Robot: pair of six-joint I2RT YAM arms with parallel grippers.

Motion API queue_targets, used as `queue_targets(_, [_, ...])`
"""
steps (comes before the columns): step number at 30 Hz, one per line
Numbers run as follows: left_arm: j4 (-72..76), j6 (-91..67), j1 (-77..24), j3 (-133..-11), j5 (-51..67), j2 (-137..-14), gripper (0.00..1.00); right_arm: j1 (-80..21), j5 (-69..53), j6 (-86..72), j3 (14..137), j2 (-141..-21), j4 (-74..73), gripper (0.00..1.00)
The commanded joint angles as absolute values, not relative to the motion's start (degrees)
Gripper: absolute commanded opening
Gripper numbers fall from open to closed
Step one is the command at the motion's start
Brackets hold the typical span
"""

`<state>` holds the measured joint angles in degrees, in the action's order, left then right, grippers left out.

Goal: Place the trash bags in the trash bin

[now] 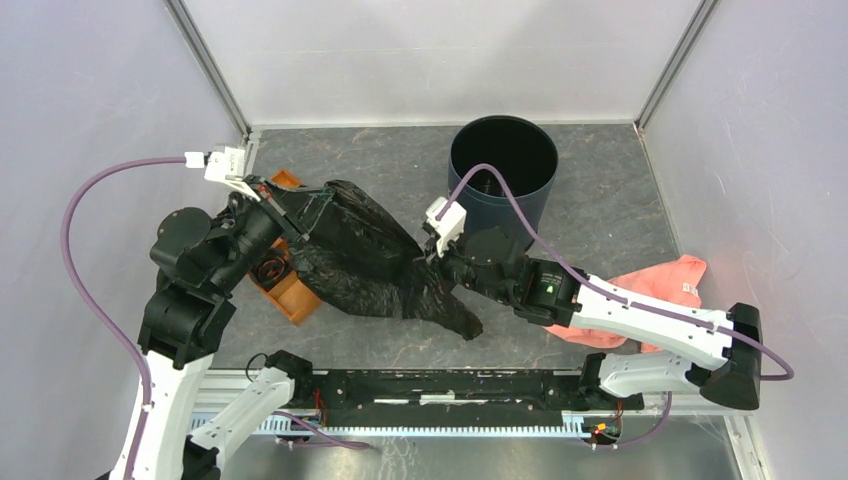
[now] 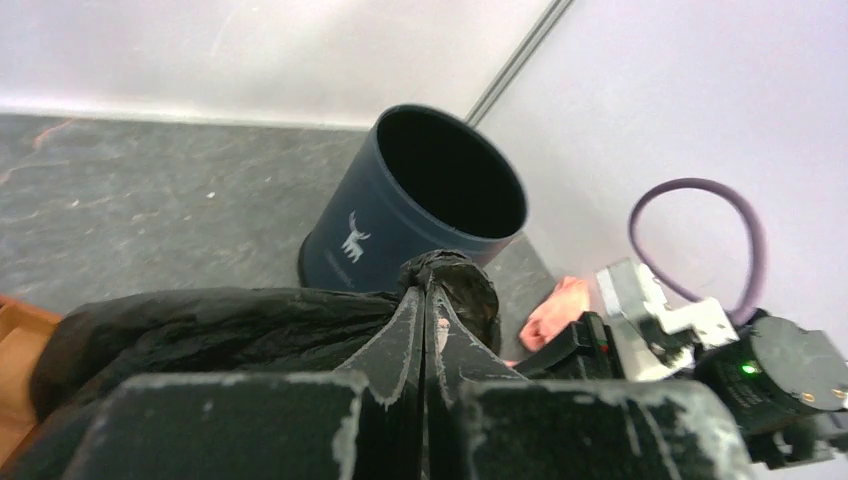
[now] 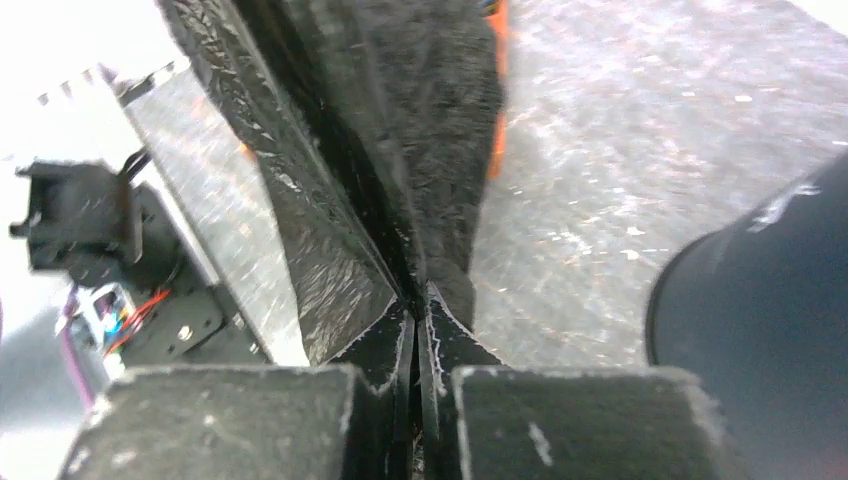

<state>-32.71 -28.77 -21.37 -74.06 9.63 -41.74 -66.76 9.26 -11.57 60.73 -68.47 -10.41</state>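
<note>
Trash bag hangs in the air just left of the trash bin, my left jaws and right jaws each pinching its film; I'd lift both together, high enough to clear the rim.

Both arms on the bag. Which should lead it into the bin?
Right, likely. The right gripper is shut on the trash bag just in front of the trash bin; the left gripper holds the far end by the orange tray.
</note>
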Motion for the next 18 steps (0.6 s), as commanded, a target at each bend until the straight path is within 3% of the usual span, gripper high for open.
queue_targets(1, [-26.3, -34.1, -21.4, -77.9, 12.9, -42.2, 0.02, -65.2, 25.5, -12.6, 67.0, -66.7, -7.8, 0.00])
queue_targets(11, [-10.7, -46.9, -21.4, -76.3, 24.3, -47.0, 0.02, -48.6, 19.0, -11.7, 78.8, -67.5, -3.3, 0.01])
queue_targets(18, [1.9, -52.4, -22.3, -81.9, 29.6, -55.8, 0.02, -44.1, 21.9, -5.1, 93.7, -71.6, -2.6, 0.01])
